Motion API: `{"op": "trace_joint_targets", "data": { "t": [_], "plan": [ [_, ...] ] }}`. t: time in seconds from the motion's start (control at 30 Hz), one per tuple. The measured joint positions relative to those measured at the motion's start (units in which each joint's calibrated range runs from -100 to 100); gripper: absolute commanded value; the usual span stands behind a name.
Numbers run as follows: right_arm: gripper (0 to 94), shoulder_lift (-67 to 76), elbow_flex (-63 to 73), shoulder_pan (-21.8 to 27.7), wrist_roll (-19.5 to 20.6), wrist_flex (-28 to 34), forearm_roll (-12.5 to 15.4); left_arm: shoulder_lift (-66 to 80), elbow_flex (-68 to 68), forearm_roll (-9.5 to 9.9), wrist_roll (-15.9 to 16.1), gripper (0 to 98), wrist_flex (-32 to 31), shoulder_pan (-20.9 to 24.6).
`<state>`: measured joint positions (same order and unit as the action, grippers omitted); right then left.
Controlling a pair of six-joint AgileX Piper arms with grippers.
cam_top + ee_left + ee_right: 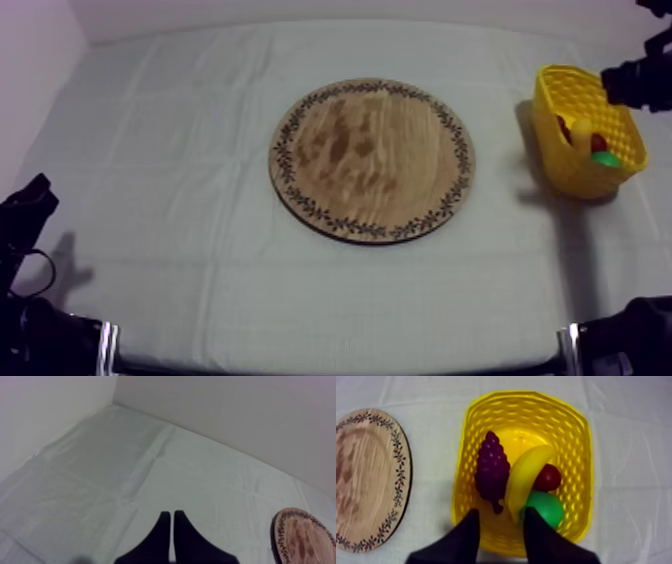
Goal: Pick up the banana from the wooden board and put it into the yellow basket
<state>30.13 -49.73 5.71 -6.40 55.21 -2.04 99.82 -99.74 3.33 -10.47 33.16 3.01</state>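
Nearest, the left gripper rests at about 8 o'clock of the board, its fingers pressed together into a wedge; the board carries no fruit. Out at the board's 3 o'clock the right gripper hangs over the basket, fingers spread with nothing between them. The banana lies inside across the middle, with the grapes at its 9 o'clock and the small red fruit at its 3. I judge the placing step done, so the next move calls only for lifting the right arm straight up, clear of the basket's wall.
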Motion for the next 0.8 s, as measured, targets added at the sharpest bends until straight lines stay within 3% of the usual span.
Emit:
{"op": "trace_joint_targets", "data": {
  "t": [0.27,0.6,0.8],
  "plan": [
    [2.7,14.58,-12.93,0.56,-7.06,-6.35,6.28,0.0,0.0,0.0,0.0,0.1,0.0,0.0],
    [0.6,34.82,-29.37,0.71,-15.52,-8.79,9.44,0.0,0.0,0.0,0.0,0.1,0.0,0.0],
    [0.4,45.64,-38.96,1.1,-18.4,-17.29,13.9,0.0,0.0,0.0,0.0,0.1,0.0,0.0]
  ]
}}
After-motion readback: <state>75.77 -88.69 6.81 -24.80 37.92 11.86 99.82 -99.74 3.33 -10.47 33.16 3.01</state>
